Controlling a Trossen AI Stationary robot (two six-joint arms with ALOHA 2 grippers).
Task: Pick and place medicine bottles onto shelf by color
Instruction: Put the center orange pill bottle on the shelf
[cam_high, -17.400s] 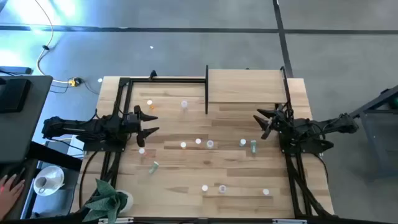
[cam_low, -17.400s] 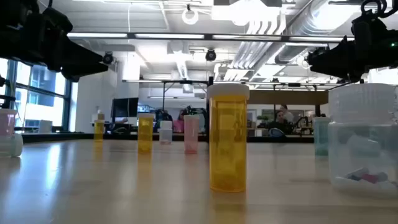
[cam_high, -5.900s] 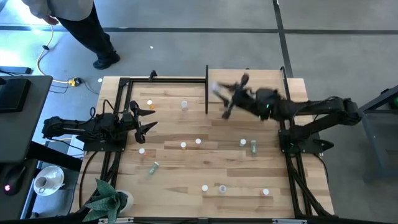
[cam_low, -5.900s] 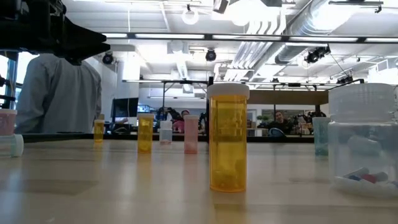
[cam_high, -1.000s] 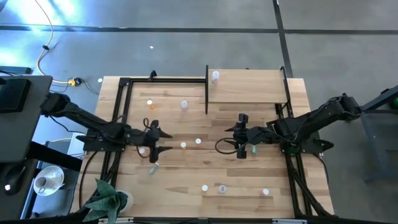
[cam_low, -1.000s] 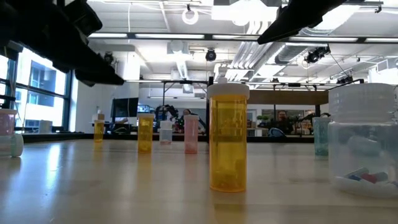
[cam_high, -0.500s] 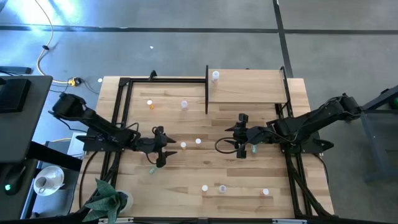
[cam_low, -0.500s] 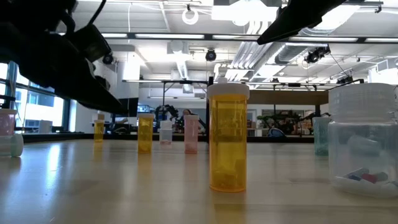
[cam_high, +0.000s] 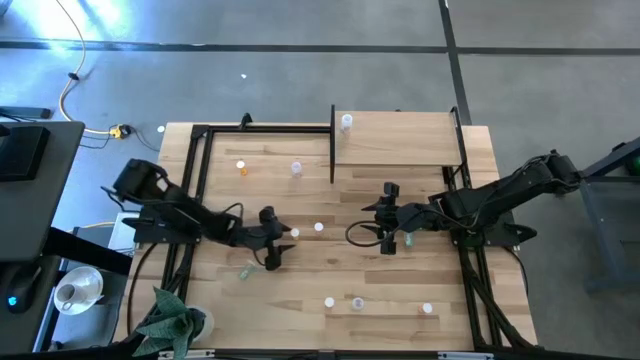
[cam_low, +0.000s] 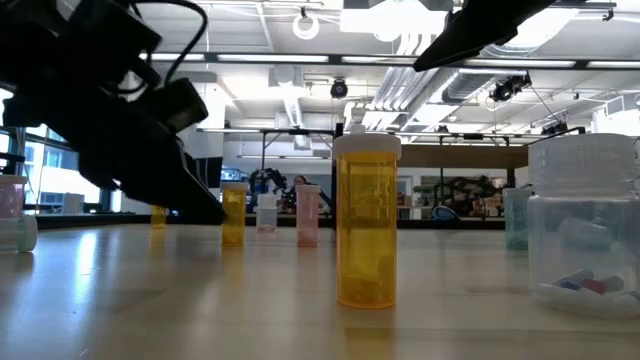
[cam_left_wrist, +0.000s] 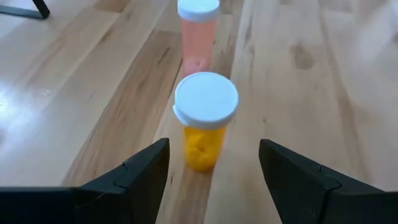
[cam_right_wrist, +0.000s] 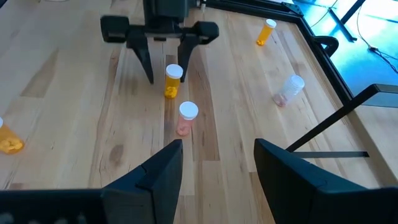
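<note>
**Lining up on the orange bottle, mid-table**

Approaching along the tabletop, the left gripper (cam_high: 281, 246) is seen with its two dark fingers (cam_left_wrist: 146, 168) spread wide and empty, one either side of a small orange cylindrical bottle with a white cap (cam_left_wrist: 204, 121). No contact with the bottle is visible. A pink-bodied, white-capped bottle (cam_left_wrist: 198, 34) stands just beyond it, near enough to be knocked.

For a clean pick, it is judged that the bottle should be centred between the fingers, the body gripped below the cap, and the closing kept short of the pink bottle.

The right gripper (cam_high: 385, 235) waits over the table's middle right, fingers parted, nothing held. One pale white-capped bottle (cam_high: 346, 122) stands at the corner of the pale-wood shelf board with thin black posts (cam_high: 400, 140); remaining bottles are scattered on the plank-patterned tabletop (cam_high: 300, 290).
</note>
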